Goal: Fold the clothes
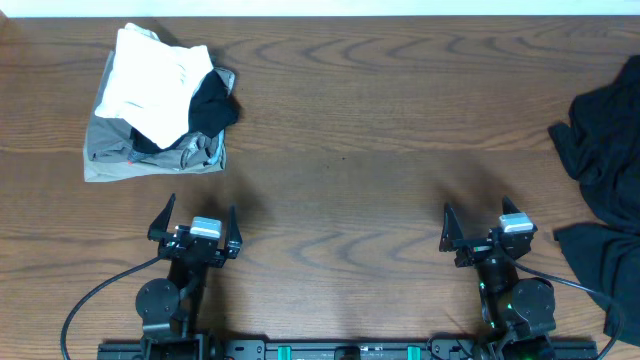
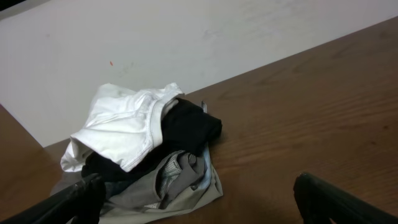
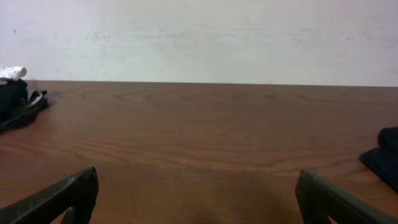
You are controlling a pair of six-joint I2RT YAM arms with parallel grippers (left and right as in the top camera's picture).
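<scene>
Your shirt (image 1: pixel 612 150) lies crumpled at the far right of the surface (image 1: pixel 350 120), a soft black heap with loose folds. It runs past the right edge of the overhead view, so you cannot see where it ends. Its lower part reaches down beside the right arm (image 1: pixel 525 300), near but not touching. From the right wrist, only a dark corner of it shows low on the right (image 3: pixel 384 155).

At the far left corner sits a small pile. A white garment (image 1: pixel 150 80) lies on top, a grey one (image 1: pixel 150 152) is flattened underneath, and a black piece (image 1: pixel 212 105) bulges out on the pile's right side. In the left wrist view the white cloth (image 2: pixel 121 127) looks smooth and lightly creased, and the grey (image 2: pixel 180 180) thin and rumpled.

Between the pile and the shirt you have a broad stretch of bare brown wood grain, flat and matte, reaching back to the far edge, where a pale wall (image 3: pixel 199 37) rises.

The left arm (image 1: pixel 165 295) and the right arm both sit at the near edge, well apart from each other. The left jaws are spread wide and hold nothing, pointing toward the pile. The right jaws are also spread wide and hold nothing, facing the bare wood.
</scene>
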